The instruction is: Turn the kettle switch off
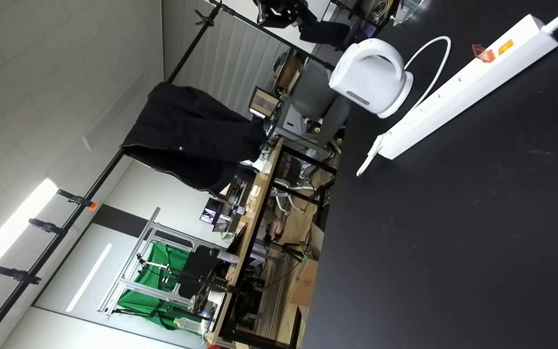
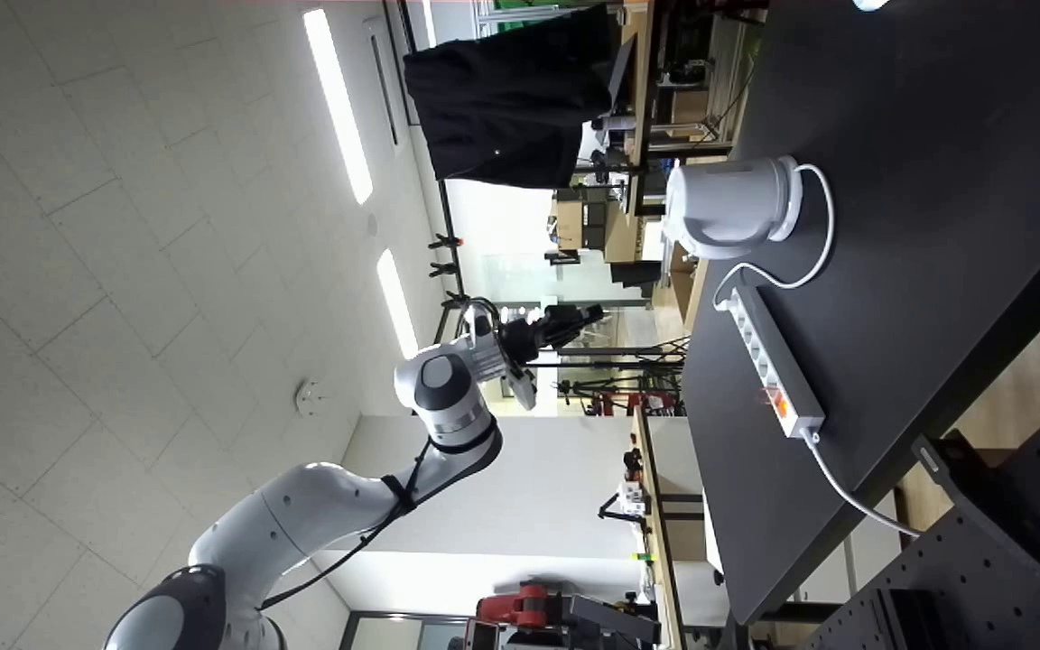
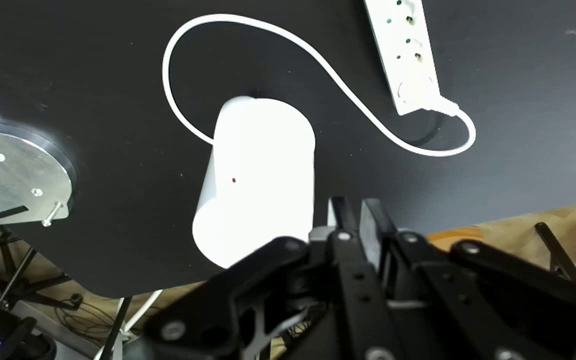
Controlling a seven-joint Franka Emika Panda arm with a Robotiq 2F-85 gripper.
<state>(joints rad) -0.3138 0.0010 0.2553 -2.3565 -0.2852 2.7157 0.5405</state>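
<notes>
The white kettle stands upright on the black table in both exterior views (image 1: 364, 87) (image 2: 728, 203). In the wrist view the kettle (image 3: 268, 175) is overexposed, with a small red dot on it; its switch cannot be made out. Its white cord runs to the power strip. My gripper (image 2: 597, 312) is in the air, above table height and off to one side of the kettle, not touching it. In the wrist view the gripper (image 3: 352, 202) has its fingertips a narrow gap apart, with nothing between them, to the right of the kettle.
A long white power strip with an orange switch lies near the kettle (image 1: 468, 89) (image 2: 777, 361); its end socket holds a plug in the wrist view (image 3: 418, 92). A metal plate with bolts (image 3: 15, 175) shows at the left. A dark perforated mount (image 2: 971, 569) stands beside the table.
</notes>
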